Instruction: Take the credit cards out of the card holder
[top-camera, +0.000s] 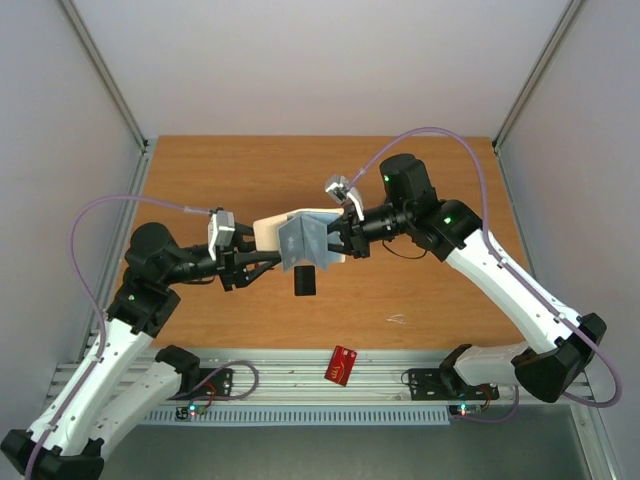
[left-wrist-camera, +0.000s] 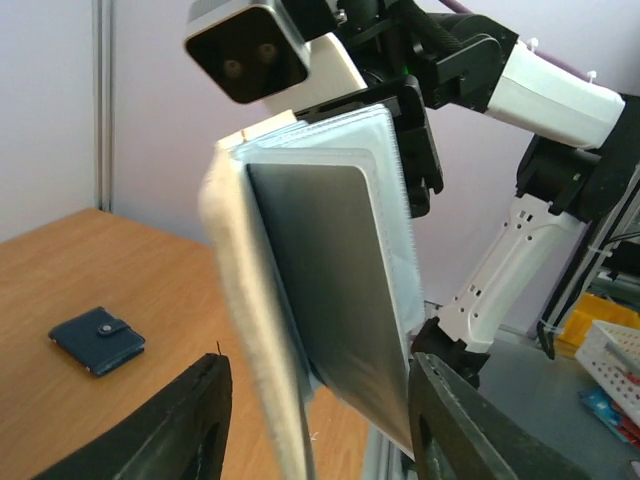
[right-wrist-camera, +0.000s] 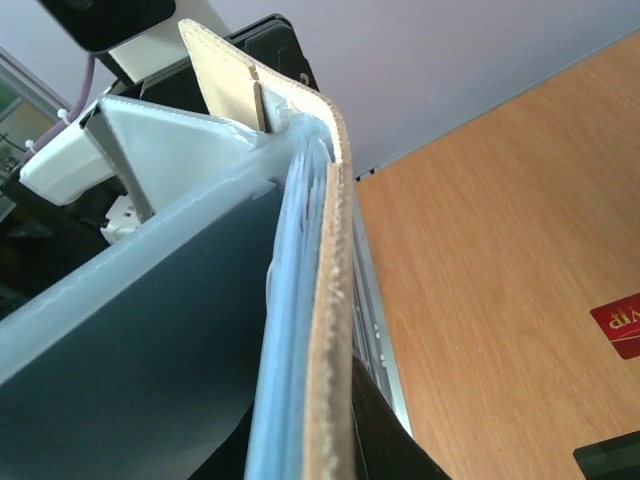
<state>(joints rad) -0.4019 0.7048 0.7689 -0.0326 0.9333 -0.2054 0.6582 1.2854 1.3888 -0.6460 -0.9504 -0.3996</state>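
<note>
The card holder (top-camera: 297, 240), beige outside with grey-blue sleeves, hangs open in the air over the table's middle. My right gripper (top-camera: 337, 243) is shut on its beige cover and sleeves (right-wrist-camera: 330, 330). My left gripper (top-camera: 266, 262) is open, with the holder's lower edge (left-wrist-camera: 300, 300) between its spread fingers (left-wrist-camera: 205, 415), not gripped. A red card (top-camera: 342, 365) lies on the front rail. A red card (right-wrist-camera: 620, 325) lies on the wood in the right wrist view; I cannot tell if it is the same one. The black card is not identifiable.
A small dark blue wallet (left-wrist-camera: 97, 340) lies on the table, seen as a dark block (top-camera: 305, 280) under the holder. A dark flat thing (right-wrist-camera: 612, 462) is cut off at the frame corner. Metal rails (top-camera: 300, 385) run along the front edge.
</note>
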